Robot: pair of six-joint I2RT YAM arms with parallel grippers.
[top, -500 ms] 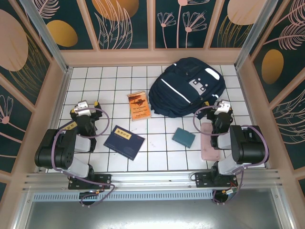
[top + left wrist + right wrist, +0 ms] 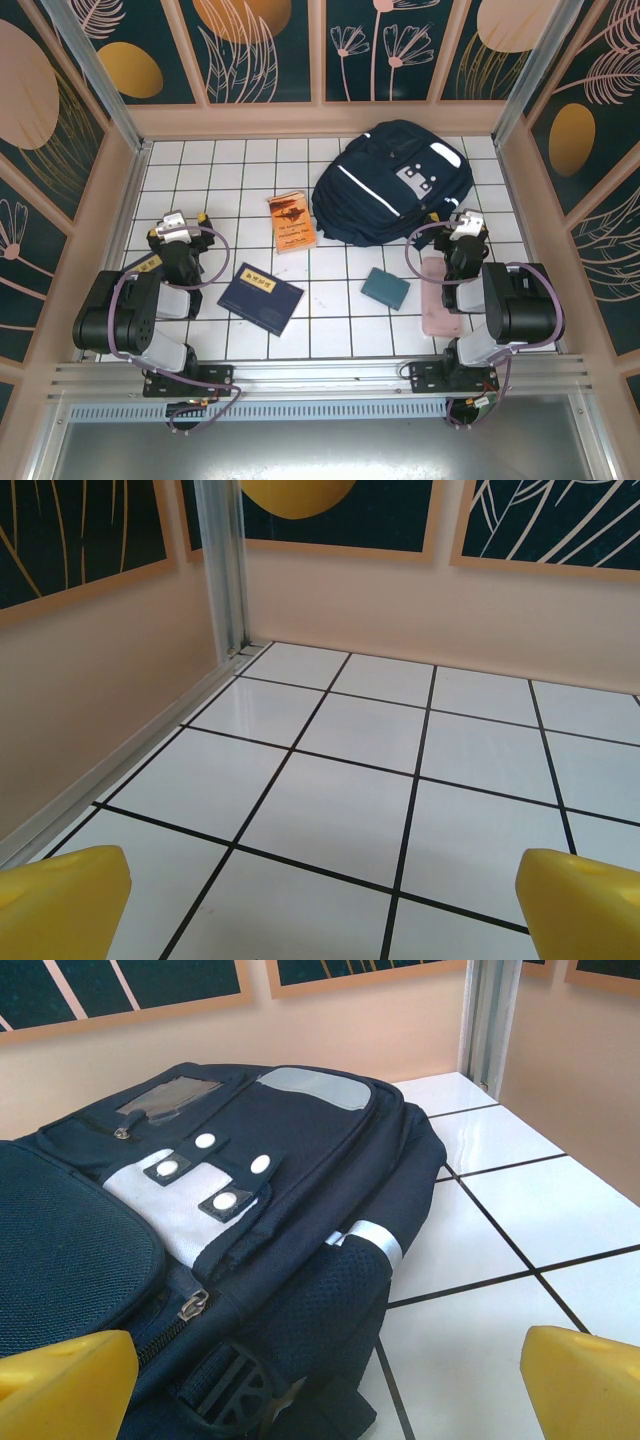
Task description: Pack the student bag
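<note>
Both arms folded back near their bases; left pincer (image 2: 178, 223) wide, empty, over bare tiled desk (image 2: 240, 170); right pincer (image 2: 461, 221) wide, empty, seemingly just short of the student bag (image 2: 390, 185), lying at desk's back right.

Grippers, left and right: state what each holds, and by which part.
Nothing is held: left gripper jaws open over the tiled table, right gripper jaws open, facing the student bag.

Student bag (image 2: 392, 185) at back right, booklet (image 2: 292, 222) just left, case (image 2: 385, 288) in front
</note>
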